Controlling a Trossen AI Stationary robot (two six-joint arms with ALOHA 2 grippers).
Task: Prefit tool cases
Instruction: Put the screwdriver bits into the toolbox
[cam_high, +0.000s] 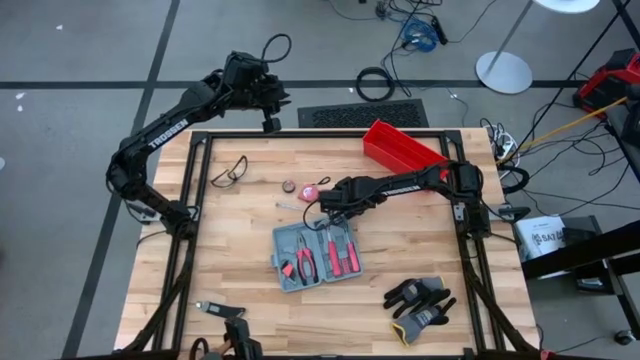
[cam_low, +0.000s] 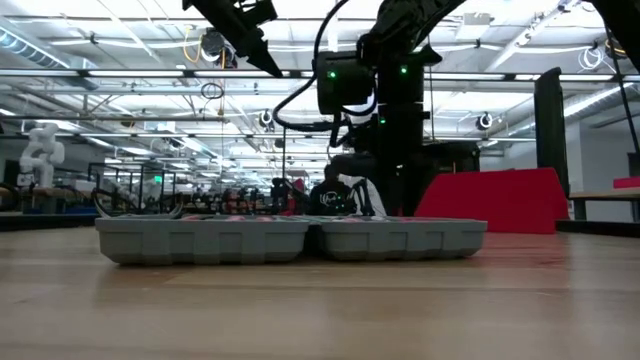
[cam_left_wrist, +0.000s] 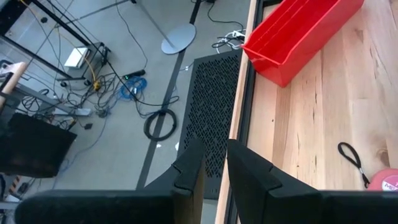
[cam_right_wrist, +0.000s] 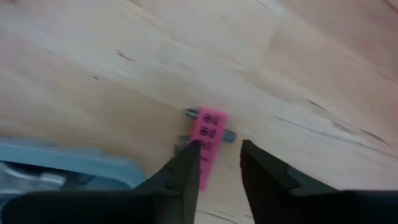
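Tool case (cam_high: 317, 256) lying open and flat near the middle of the bench (cam_high: 250, 290), toward the front edge, both grey halves side by side, red-handled tools (cam_high: 340, 255) seated in the slots. Seen side-on in the low view as a long shallow grey tray (cam_low: 290, 240) resting on the wood.

Just behind the case, right gripper (cam_high: 325, 208) reaching in low from the right edge, fingers (cam_right_wrist: 186, 171) slightly apart and clamped on nothing. Directly under them a small pink piece (cam_right_wrist: 207, 140) with dark metal ends, flat on the wood beside the case's corner (cam_right_wrist: 74, 165).

Farther back, toward the rear edge: small round objects (cam_high: 305, 187), safety glasses (cam_high: 230, 172) toward the left, red bin (cam_high: 400, 147) angled at the rear right corner. Black and grey gloves (cam_high: 422, 305) near the front right corner.

Left gripper (cam_high: 270, 115) raised above the rear edge, beyond the bench, fingers (cam_left_wrist: 252, 174) a narrow gap apart, holding nothing.
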